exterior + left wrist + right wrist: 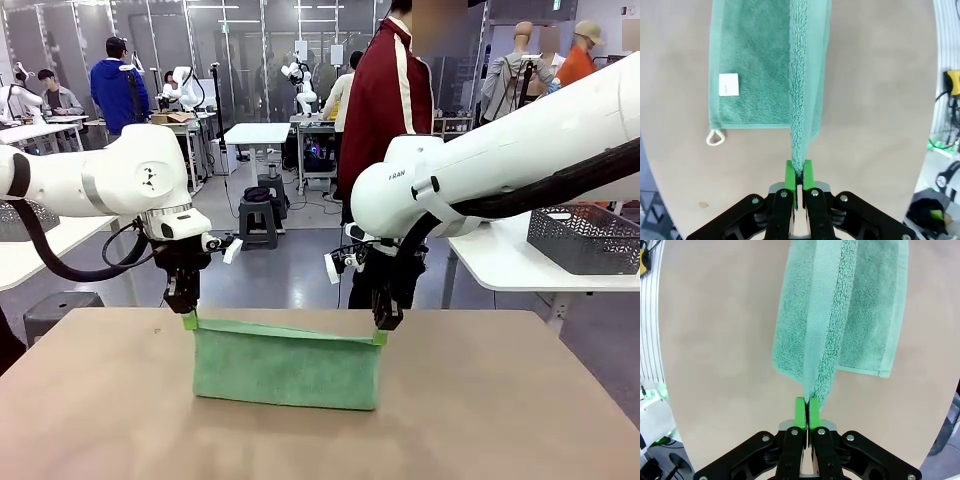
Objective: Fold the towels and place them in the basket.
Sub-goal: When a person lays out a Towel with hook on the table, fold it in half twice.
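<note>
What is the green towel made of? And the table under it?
The towel looks like soft terry cloth, probably cotton. It is fuzzy with tiny loops, and a flatter woven band runs near its edge. The table looks like a smooth, matte, light brown board, maybe wood or laminate; the pictures don't show which.

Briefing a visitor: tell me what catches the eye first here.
A mint-green towel hangs stretched over the middle of the table, its lower edge resting on it. The left fingers and right fingers are each shut on a top corner. Behind, a person in a dark red jacket stands at the far side.
</note>
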### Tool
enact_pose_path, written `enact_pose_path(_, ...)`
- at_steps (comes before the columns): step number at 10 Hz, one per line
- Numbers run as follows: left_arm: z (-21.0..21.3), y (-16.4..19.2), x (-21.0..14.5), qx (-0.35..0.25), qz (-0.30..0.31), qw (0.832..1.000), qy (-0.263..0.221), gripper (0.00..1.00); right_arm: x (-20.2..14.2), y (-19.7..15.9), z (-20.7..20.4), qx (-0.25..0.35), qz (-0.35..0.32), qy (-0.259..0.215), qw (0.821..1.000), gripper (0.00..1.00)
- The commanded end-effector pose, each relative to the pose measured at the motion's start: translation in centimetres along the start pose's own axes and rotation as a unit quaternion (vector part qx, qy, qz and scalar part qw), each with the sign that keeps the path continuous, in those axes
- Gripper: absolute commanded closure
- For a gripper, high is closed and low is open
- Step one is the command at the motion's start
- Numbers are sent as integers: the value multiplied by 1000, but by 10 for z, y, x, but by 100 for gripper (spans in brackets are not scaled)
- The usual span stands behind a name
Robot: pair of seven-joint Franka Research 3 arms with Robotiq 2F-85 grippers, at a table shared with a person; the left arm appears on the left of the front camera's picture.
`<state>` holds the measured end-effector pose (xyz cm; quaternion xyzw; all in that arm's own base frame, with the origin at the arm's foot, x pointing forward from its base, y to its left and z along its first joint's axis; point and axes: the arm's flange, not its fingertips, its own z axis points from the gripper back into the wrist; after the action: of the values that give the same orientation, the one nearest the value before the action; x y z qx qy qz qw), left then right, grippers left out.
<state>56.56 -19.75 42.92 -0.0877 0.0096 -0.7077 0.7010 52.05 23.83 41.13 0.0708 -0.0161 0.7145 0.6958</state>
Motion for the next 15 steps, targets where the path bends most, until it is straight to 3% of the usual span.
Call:
enact_pose_path(1, 7, 2, -10, -15, -16, 1000, -8, 93, -9, -6, 0, 20, 11, 5, 1000, 96)
enact_pose_path(5, -1, 1, 4, -2, -5, 1000, -4, 93, 3, -3, -3, 4, 3, -1, 1000, 96)
enact_pose_path(7, -13, 35, -2, -41, -11, 999, -21, 93, -4, -31, -13, 3, 11, -11, 1000, 96)
enact_pose_path(9, -21, 60, -5, -59, -9, 998, -8, 93, -3, -55, -16, -9, 17, -15, 1000, 96)
enact_pose_path(15, -33, 114, -3, -71, -3, 997, 8, 93, -15, -110, -40, -4, -2, -19, 1000, 96)
